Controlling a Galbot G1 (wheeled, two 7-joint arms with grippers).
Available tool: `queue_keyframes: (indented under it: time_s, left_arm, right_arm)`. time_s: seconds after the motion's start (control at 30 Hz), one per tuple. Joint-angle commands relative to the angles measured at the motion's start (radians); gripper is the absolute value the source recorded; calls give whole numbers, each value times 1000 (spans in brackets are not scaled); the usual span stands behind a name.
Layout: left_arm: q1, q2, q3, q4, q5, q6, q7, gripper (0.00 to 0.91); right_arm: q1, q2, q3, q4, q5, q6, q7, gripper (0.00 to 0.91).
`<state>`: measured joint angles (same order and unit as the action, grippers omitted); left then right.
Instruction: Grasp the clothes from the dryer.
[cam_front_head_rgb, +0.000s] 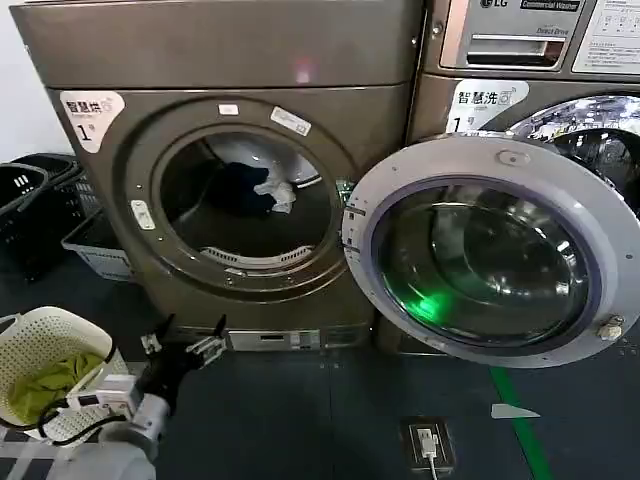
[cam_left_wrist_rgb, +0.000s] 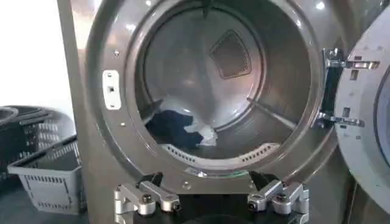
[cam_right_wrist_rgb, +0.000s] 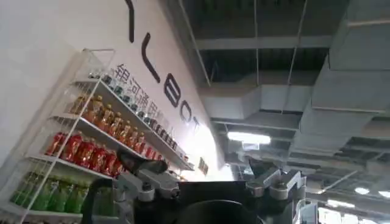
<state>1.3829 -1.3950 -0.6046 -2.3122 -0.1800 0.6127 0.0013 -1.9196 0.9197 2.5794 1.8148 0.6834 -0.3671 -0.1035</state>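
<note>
Two clothes lie inside the dryer; below its porthole, above dark floor, the left tool hangs spread apart; the right tool, also apart, faces ceiling.

Bronze-grey dryer, navy garment, white cloth.

The dryer stands with its porthole unblocked — the round door is swung fully aside on the hinge side, clear of the mouth. The left gripper, fingers spread, hangs low in front of the opening with bare floor between. Inside the drum the clothes lie at the bottom — space above them is free.
</note>
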Motion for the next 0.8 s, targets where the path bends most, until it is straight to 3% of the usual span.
queue_keyframes:
  time_s: [0.03, 0.8]
  left_arm:
    - [-20, 9, 8, 11, -1, 1, 1, 907]
    - [-31, 21, 8, 9, -8, 2, 4, 907]
  right_arm:
    - [-1, 0, 3, 0, 1, 3, 1, 907]
    - [-13, 1, 2, 2, 20, 49, 4, 907]
